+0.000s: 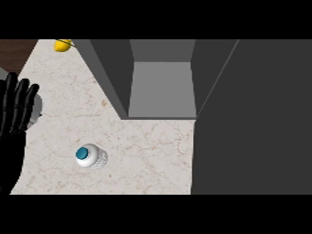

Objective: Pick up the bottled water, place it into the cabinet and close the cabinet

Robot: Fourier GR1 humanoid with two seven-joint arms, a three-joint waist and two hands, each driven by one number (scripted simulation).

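Resting at the near left edge, the left hand [6, 123] is holding nothing, fingers straight. Right of it the bottled water [90, 156] is standing upright on the counter [138, 151], probably light and slippery, so a grip around its body is looking best. Farther right the open cabinet [162, 87] is waiting.

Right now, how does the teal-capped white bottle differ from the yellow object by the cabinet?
The white bottle with the teal cap stands in full view on the near pale marble counter; the small yellow object sits at the far edge, partly cut off. The bottle shows larger than the yellow object. Both are left of the open dark grey cabinet, untouched by the left hand.
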